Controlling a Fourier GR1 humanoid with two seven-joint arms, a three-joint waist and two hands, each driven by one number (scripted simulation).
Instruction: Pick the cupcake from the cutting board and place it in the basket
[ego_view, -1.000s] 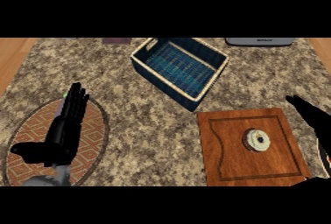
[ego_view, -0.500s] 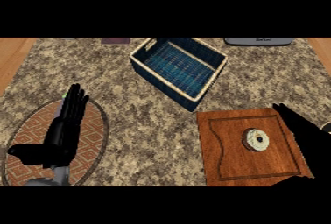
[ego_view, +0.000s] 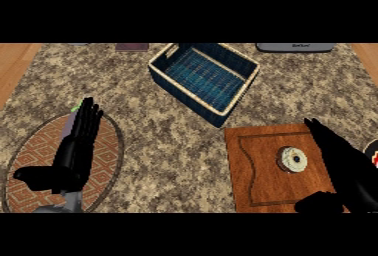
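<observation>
My right hand (ego_view: 351, 175), which a second ago shows only at the view's right edge, is now in over the right side of the cutting board (ego_view: 255, 165), its straight fingers lying just beside the cupcake (ego_view: 293, 159) without touching it. Compared with half a second ago it sits slightly further left, and my thumb now sticks out at the board's near edge.

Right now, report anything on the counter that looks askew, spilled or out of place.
Only the blue basket sits skewed, turned at an angle to the counter. The cupcake rests on the cutting board; nothing looks spilled.
</observation>
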